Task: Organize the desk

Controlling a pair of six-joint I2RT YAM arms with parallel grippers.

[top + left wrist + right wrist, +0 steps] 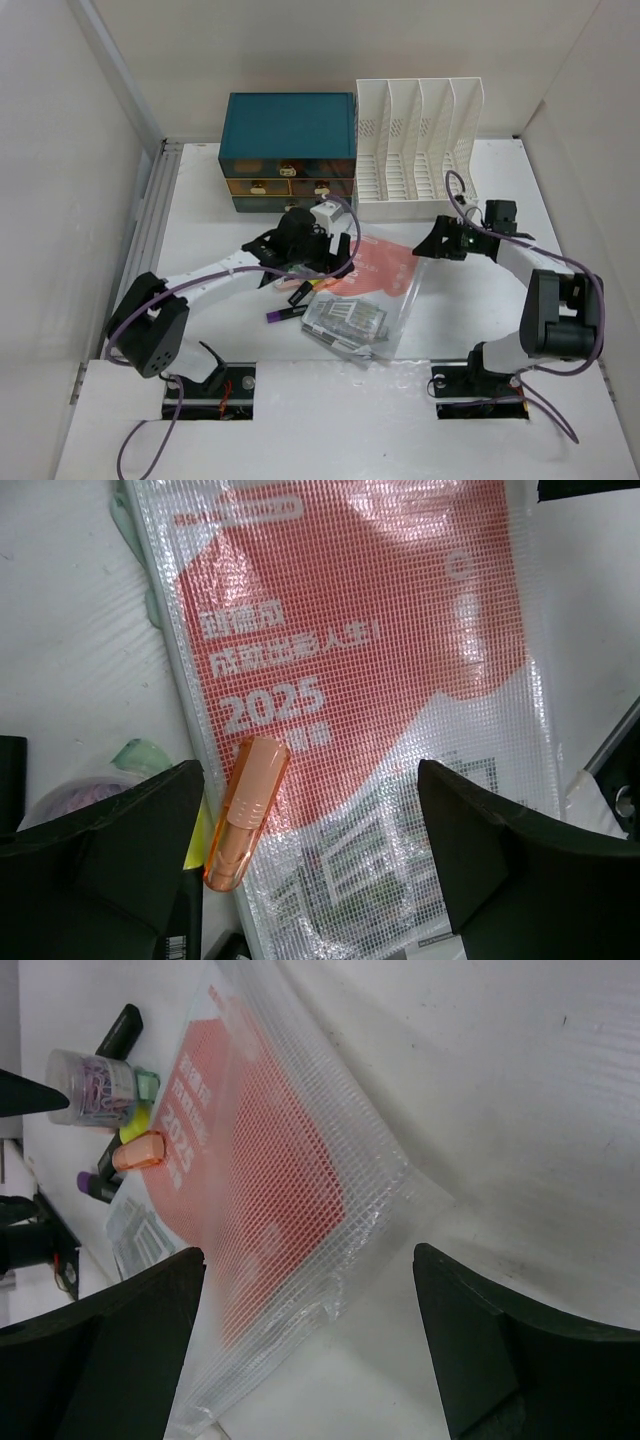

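Counter [455, 320], white and walled, fills the overhead view. The left end effector [310, 830], fingers spread, hangs over a clear mesh pouch [380, 680] holding a red printed sheet, with an orange marker [247, 810] at its edge. The right end effector [310, 1330], also spread and empty, faces the pouch's corner.

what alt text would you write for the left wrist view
A clear mesh pouch holding a red printed sheet marked 2025 lies on the white desk. A small orange translucent tube rests on the pouch's left edge. The left gripper hangs open over both, holding nothing.
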